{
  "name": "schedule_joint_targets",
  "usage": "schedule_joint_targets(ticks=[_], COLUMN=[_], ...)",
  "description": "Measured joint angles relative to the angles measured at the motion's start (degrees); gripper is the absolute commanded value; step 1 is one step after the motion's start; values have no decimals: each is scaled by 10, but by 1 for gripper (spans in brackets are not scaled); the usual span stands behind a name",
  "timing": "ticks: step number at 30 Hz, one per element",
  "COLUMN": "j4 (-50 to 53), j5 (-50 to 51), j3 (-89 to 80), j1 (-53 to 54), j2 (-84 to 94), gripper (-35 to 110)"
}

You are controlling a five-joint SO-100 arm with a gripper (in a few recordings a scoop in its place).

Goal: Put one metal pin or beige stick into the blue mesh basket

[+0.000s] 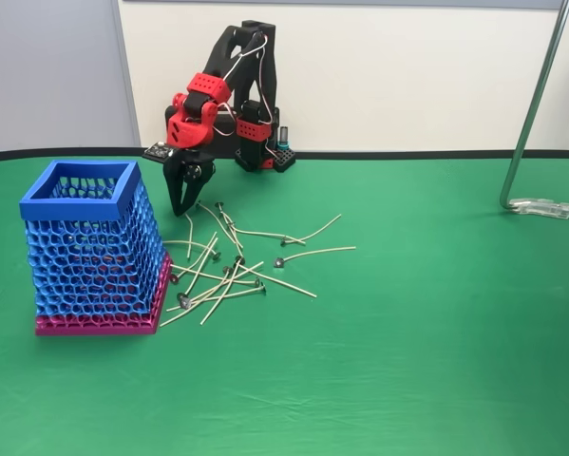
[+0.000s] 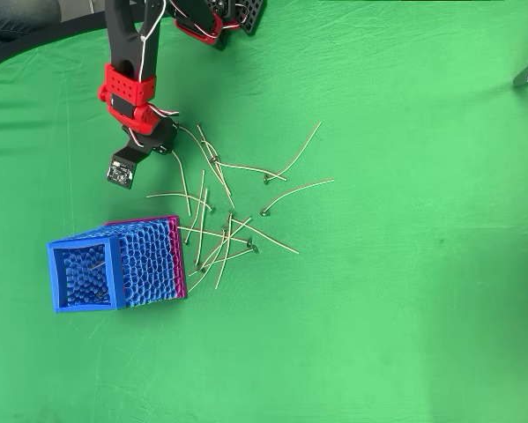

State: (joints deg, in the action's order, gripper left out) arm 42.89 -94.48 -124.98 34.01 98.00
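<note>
The black-and-red arm (image 1: 229, 90) is bent forward over the green table (image 1: 436, 332), its gripper (image 1: 181, 201) pointing straight down just behind the back edge of the pile of beige sticks (image 1: 229, 271). From where I stand the two black fingers hang as a narrow wedge, tips close together, right at the cloth. Whether they pinch anything I cannot tell: the nearest stick ends lie just beside the tips, but no stick is clearly caught between them, and the gap itself is too dark to read. From above, the gripper (image 2: 155, 145) is mostly hidden under the red wrist block (image 2: 129, 91) and the small camera (image 2: 121, 172) riding beside it, so that view doesn't settle it either.

The sticks lie scattered in a loose, crossed heap on the cloth – thin, slightly curved, each with a small dark disc at one end. A few trail off to the right in the fixed view, one long one (image 1: 314, 252) lying apart from the tangle.

The blue mesh basket (image 1: 80, 204) stands upright on its magenta base, to the left of the pile, with the nearest sticks reaching almost to its foot. Looking down through its rim (image 2: 59, 275), one pale stick (image 2: 94, 264) seems to lie inside already.

A bent metal tube (image 1: 531, 123) rises at the right edge.
</note>
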Motion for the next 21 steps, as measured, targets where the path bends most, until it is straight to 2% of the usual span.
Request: schedule_joint_targets(ticks=[21], j4=[181], j5=[197], j3=[26], j1=[-84], j2=[271], gripper=[1])
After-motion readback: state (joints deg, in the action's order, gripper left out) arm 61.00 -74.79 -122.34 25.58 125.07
